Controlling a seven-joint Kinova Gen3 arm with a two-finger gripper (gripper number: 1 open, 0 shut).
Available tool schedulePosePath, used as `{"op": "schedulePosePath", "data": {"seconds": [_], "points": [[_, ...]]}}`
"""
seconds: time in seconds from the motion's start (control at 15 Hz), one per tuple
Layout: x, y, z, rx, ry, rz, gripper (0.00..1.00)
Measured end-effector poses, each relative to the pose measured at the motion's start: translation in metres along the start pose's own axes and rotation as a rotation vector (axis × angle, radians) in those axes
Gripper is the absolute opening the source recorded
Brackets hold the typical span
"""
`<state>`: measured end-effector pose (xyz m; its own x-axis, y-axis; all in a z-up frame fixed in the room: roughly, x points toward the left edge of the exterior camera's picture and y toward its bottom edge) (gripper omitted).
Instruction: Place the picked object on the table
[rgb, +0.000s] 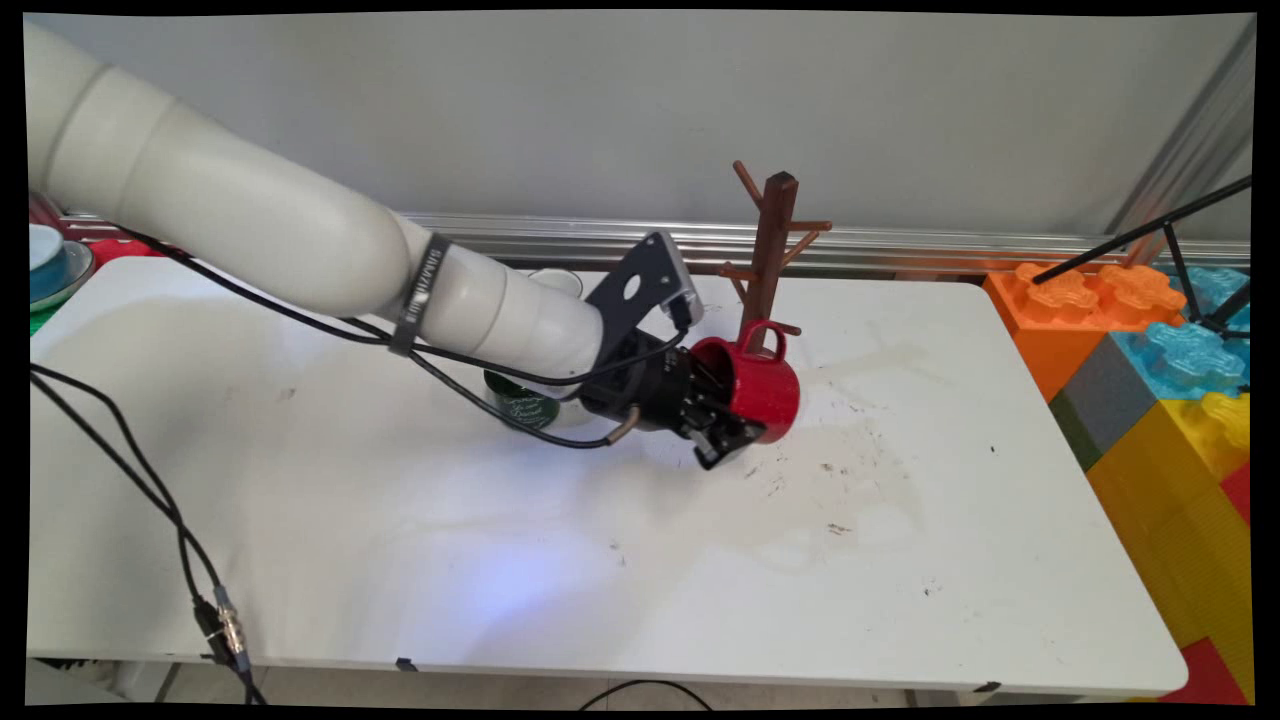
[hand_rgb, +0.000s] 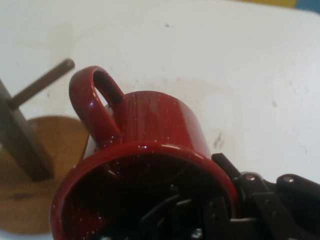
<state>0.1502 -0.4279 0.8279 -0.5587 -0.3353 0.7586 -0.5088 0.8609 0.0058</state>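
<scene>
My claw (rgb: 722, 425) was clamped on the rim of a red mug (rgb: 762, 388), one finger inside the cup and the other against its outer wall; I held the mug tipped on its side above the white table (rgb: 900, 560), its mouth toward my wrist and its handle (hand_rgb: 92, 105) pointing up; just behind it stood a brown wooden mug tree (rgb: 768, 255), a low peg (hand_rgb: 42, 84) near the handle though I could not tell whether they touched; a green-labelled cup (rgb: 525, 408) sat beneath my forearm.
</scene>
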Motion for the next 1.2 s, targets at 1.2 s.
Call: {"op": "schedulePosePath", "data": {"seconds": [1.2], "points": [[-0.02,-0.007,-0.056,0.01,-0.512,0.167,0.0]]}}
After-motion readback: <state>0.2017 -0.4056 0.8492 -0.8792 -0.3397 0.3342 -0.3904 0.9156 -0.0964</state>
